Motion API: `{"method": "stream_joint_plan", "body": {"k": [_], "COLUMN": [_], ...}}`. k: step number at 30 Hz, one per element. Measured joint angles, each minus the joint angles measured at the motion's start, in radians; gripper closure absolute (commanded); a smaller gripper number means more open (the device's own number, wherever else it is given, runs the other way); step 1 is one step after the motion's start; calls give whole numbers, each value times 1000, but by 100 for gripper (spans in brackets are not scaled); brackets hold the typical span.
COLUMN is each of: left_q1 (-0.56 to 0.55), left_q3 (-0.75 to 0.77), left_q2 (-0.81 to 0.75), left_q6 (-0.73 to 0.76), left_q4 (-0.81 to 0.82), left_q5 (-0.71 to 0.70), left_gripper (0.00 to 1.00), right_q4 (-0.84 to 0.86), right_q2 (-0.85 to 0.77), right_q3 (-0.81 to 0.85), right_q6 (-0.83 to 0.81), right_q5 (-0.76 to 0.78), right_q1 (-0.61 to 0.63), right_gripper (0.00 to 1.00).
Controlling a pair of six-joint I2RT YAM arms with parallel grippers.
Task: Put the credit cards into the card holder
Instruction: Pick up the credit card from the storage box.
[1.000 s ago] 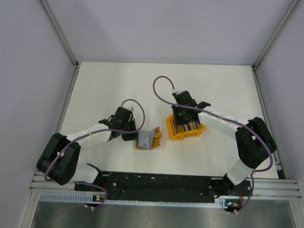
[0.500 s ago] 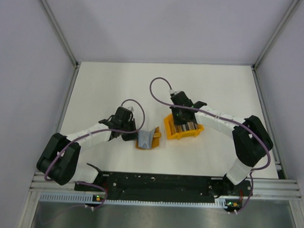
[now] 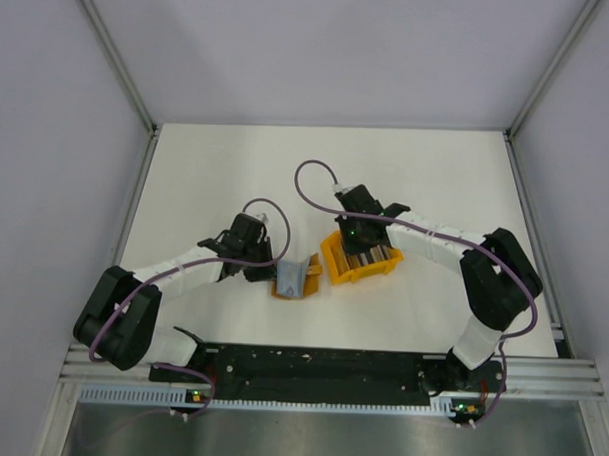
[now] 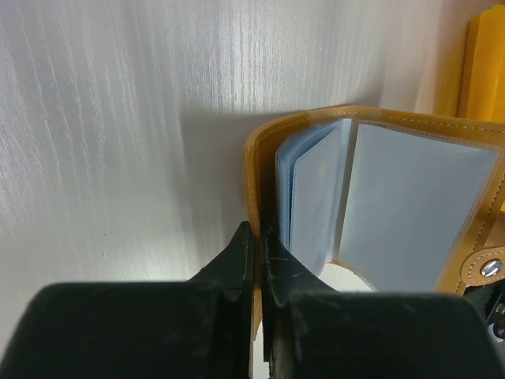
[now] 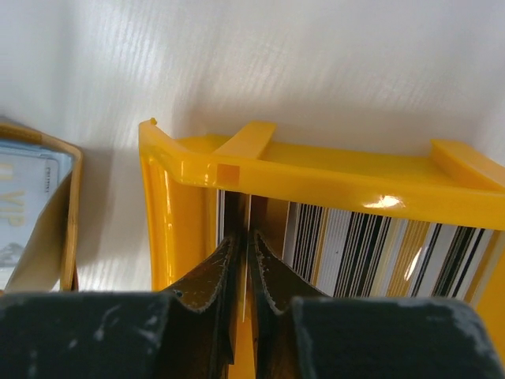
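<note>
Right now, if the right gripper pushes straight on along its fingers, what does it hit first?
The right gripper sits in the bin, tips pinching a card at one end. Straight on, it would likely meet the bin's floor or far wall first; depth is unclear.

Surface (image 3: 436, 173): white, matte, with a faint streaky grain; pale panels stand along its left, right and far sides.
Holder (image 3: 294, 279): mustard, open, on the near middle of the surface, grey lining upward, one cover raised off the surface.
Bin (image 3: 335, 261): orange plastic, just right of the holder, a strip of surface showing between them; it sits slightly askew to the surface's edges.
Shadows: soft, beside both.
</note>
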Motion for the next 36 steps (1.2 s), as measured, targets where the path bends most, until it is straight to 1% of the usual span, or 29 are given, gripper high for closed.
{"method": "stream_joint_plan", "body": {"k": [11,23,24,30,36], "left_q1": [0,0,0,0,0], "left_q3": [0,-3,-3,-3,-4], "left_q2": [0,0,0,0,0], "left_q6": [0,0,0,0,0], "left_q4": [0,4,4,5,5], "left_q5": [0,0,0,0,0], "left_gripper": [100,100,100,100,100], "right_q4": [19,23,23,19,16], "right_q2": [0,11,16,28,23], "right_q3": [0,0,0,0,0], "right_q6": [3,3,3,10,20], "right_q5": [-102,-108,-107,-97,-74], "right_q1": [2,4,4,6,8], "right_gripper": [89,85,86,100,100]}}
